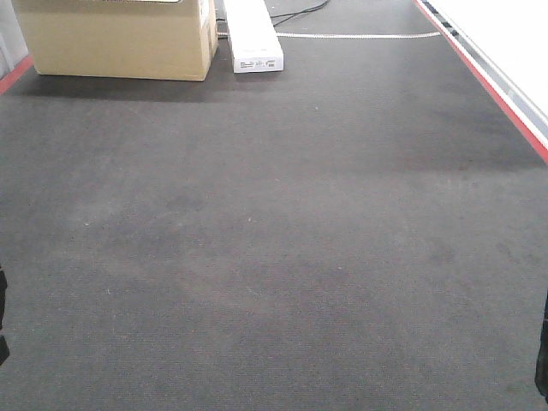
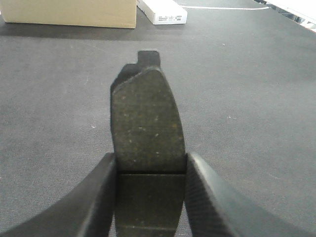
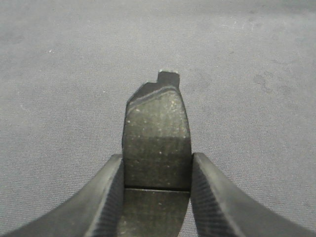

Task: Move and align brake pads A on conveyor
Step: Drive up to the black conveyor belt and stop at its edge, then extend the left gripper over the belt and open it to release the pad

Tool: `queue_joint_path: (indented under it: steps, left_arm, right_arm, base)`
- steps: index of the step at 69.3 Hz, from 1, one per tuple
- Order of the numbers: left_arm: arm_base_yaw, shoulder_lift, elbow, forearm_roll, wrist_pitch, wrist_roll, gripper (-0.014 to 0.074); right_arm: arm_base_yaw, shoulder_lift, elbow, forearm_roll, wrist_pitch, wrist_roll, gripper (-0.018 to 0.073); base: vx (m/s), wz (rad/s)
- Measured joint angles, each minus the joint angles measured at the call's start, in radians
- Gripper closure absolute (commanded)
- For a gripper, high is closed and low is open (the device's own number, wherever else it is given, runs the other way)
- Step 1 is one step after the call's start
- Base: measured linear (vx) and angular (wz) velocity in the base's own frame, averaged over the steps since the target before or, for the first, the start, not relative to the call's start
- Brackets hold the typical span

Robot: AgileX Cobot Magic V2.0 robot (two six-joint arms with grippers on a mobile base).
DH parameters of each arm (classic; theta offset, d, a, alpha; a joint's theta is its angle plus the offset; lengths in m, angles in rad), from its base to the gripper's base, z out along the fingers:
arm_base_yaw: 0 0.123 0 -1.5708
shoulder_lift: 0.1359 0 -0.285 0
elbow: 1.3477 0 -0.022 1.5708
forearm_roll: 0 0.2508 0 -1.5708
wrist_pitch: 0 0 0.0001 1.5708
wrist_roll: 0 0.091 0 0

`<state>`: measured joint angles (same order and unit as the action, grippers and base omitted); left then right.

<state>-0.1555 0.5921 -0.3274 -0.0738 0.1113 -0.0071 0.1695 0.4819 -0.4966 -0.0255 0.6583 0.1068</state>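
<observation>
Brake pads A (image 2: 145,123): two in view, one per gripper; the other two are not seen in any view. Left gripper (image 2: 151,163) is clamped across the short width of its pad, one finger on each long edge, at about the level of the cross groove (image 2: 150,172). Right gripper (image 3: 157,163) holds the second pad (image 3: 157,131) the same way, fingers just ahead of its groove. Both pads are over the conveyor belt (image 1: 274,257); contact with the belt cannot be told from the wrist views, and the front view shows no pad lying on it. Handling, judged: stiff, no flex or denting under the grip; the darker backing plate suggests some weight for the size; the speckled face looks gritty, so slip between the fingers seems unlikely; the edges are thin, so a skewed grip could let a pad twist. Best hold is as now, across the middle near the groove, so neither end droops. Orientation: the long axis of each pad runs straight out from its gripper, near to far, speckled face toward the wrist camera, small square tab (image 2: 149,55) at the far end. The left pad points toward the far end of the belt, where a cardboard box (image 2: 69,12) and a white box (image 2: 163,12) sit well apart from it; beyond the right pad only bare belt shows
</observation>
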Motion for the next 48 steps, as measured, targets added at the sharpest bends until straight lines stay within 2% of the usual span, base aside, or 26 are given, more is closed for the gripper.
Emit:
queue_joint_path:
  steps: [26,37,48]
  left_arm:
    - [0.000,0.000,-0.003,0.000,0.004,0.000,0.0603]
    - [0.000,0.058,-0.089,0.000,0.116,-0.011,0.0603]
    - [0.000,0.255,-0.248,0.000,0.290,-0.046,0.0599]
  right_arm:
    - [0.000,0.000,0.000,0.000,0.000,0.000,0.0566]
    - [0.000,0.000,0.000,0.000,0.000,0.000,0.0566]
    - [0.000,0.000,0.000,0.000,0.000,0.000,0.0566]
  base:
    - [0.00,0.00]
    - [0.00,0.00]
    - [0.00,0.00]
